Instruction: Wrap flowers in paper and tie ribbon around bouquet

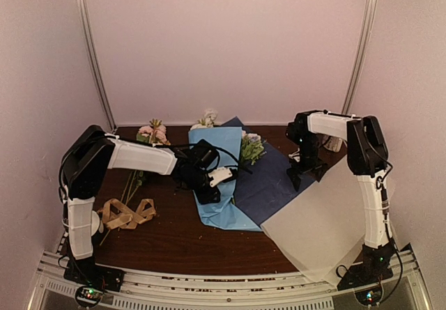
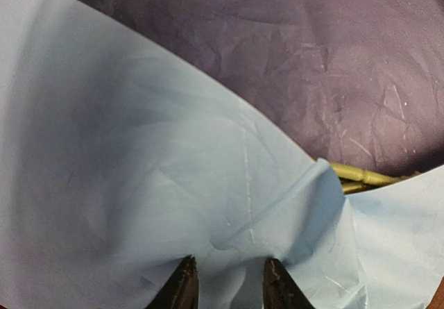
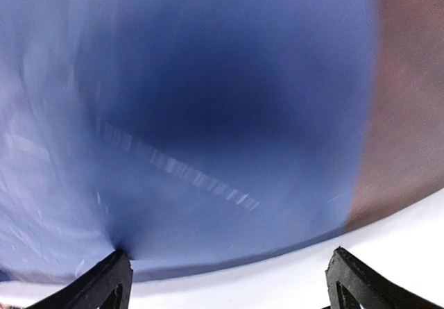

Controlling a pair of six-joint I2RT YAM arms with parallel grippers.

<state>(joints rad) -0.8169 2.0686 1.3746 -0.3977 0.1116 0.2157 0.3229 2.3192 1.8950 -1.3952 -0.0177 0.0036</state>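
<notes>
One flap of paper (image 1: 275,181) covers the flowers (image 1: 251,148), whose blooms show at the paper's far edge. I judge wrapping half done, tying not begun. Ribbon (image 1: 125,214) lies loose on the bench (image 1: 174,237), left of the paper. Left pincer (image 2: 225,271) pinches the light-blue flap. Right pincer (image 3: 229,267) gapes empty over the paper's navy face.

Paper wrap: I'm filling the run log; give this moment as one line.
left pincer: on light-blue paper, grip unclear | right pincer: open, on navy face | flowers: partly covered | ribbon: lying loose

Dark table (image 1: 174,240), blue paper (image 1: 268,184) at centre, tan ribbon (image 1: 125,214) left, pale sheet (image 1: 320,233) right, pink flowers (image 1: 153,133) behind.
</notes>
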